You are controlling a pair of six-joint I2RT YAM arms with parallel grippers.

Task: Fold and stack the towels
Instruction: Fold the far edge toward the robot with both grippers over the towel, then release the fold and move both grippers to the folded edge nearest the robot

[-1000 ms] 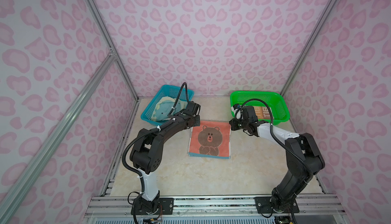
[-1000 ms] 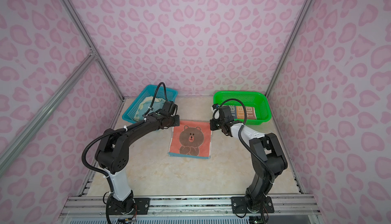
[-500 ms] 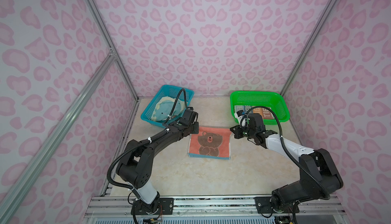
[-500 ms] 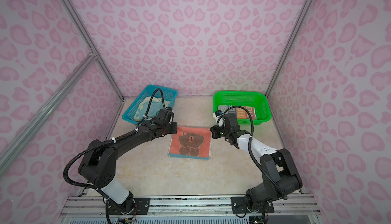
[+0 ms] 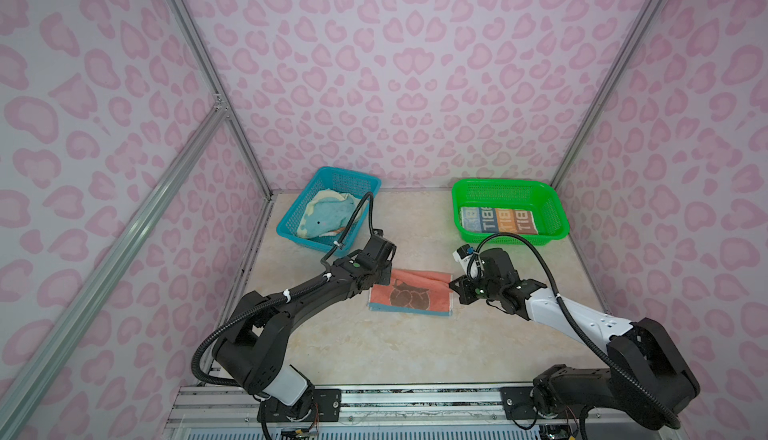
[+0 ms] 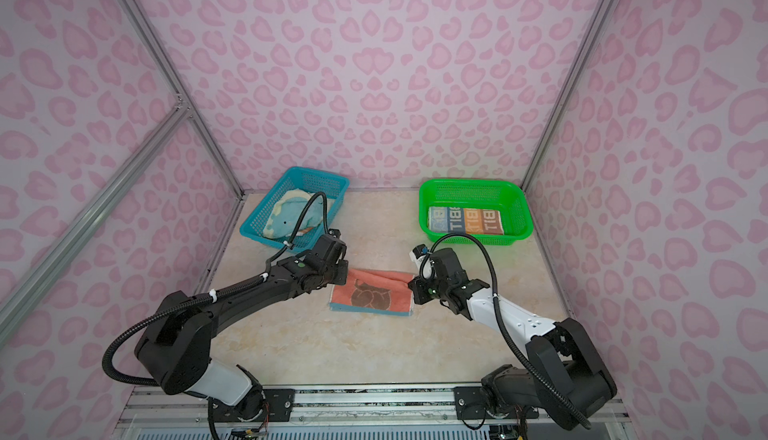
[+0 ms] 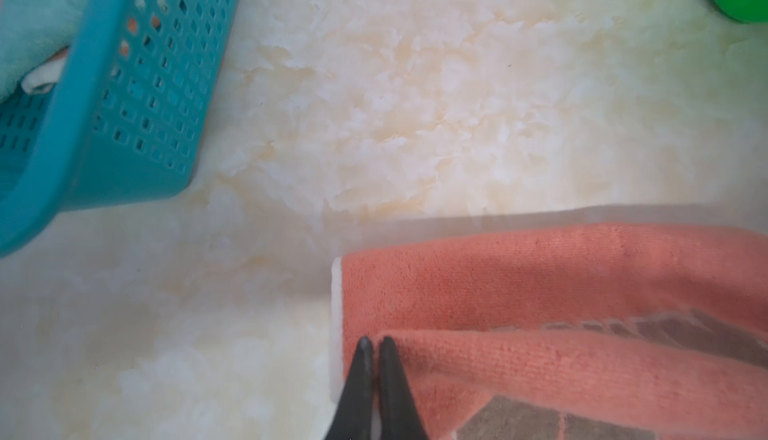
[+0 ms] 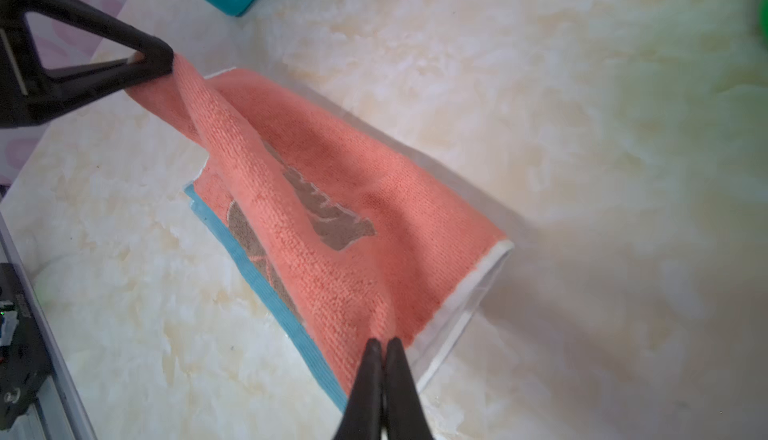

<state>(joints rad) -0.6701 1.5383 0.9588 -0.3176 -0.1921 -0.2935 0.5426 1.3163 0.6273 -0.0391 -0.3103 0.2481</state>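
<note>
1. The table is seen in both top views; the coral towel lies on its middle and is used here as the reference.
2. Behind the coral towel, on the right arm's side, the green basket is placed; the striped towel is laid folded in it.
3. Behind the coral towel, on the left arm's side, the blue basket is placed; the whale towel is heaped in it, not yet folded.
4. The far edge of the coral towel is raised off the table and curled over the lower part; the near edge, with the blue hem, is flat on the table.
5. The left tool is clenched on one raised corner of the coral towel, the right tool on the other.
6. The first fold in half is judged to be in hand. For the next move, both corners must be brought down together onto the blue hem, kept level so that the edges are matched, and only then released.
</note>
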